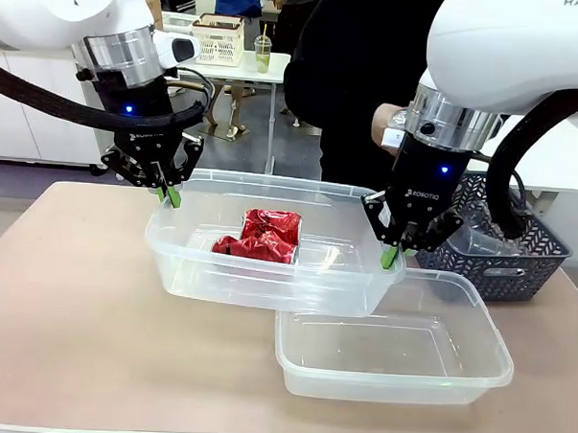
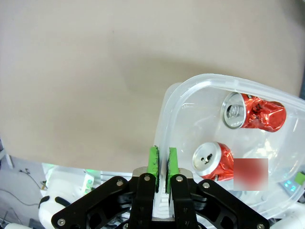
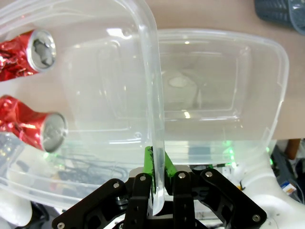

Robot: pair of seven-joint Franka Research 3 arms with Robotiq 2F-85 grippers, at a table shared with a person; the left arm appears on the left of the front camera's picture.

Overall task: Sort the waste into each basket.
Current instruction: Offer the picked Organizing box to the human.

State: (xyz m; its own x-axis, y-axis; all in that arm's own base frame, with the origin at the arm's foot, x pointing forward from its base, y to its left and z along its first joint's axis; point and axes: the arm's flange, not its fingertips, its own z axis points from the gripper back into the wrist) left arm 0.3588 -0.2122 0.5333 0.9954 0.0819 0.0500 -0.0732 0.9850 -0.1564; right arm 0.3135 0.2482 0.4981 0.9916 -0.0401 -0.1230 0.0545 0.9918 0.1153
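We see the left gripper (image 1: 170, 194) clenched on the far left rim of a clear rectangular plastic tub (image 1: 267, 287), and the right gripper (image 1: 393, 255) clenched on the same tub's right rim. In each wrist view the green pads pinch the rolled edge between them. The tub hangs between the two arms over the beige table (image 1: 74, 313), near its middle.

Around it, a second clear plastic tub (image 1: 494, 364) sits on the table to the near right. The held tub's near right corner overlaps this one's far left corner, and in the right wrist view we look through the held wall down into it. A dark grey lattice plastic basket (image 1: 517, 270) stands at the far right, just behind the right gripper. It holds some clear things that we cannot make out. A person in black (image 1: 362, 76) stands at the far side, partly hidden by the right arm, with one hand (image 1: 387, 125) showing just left of that arm's wrist. Farther off are a white table with a pale lattice basket (image 1: 220, 39) and a drink cup (image 1: 263, 52).

We count two clear tubs, one dark basket and two crushed red drink cans (image 1: 264, 237). Both cans lie side by side on the floor of the held tub, toward its middle. The second tub has nothing in it.
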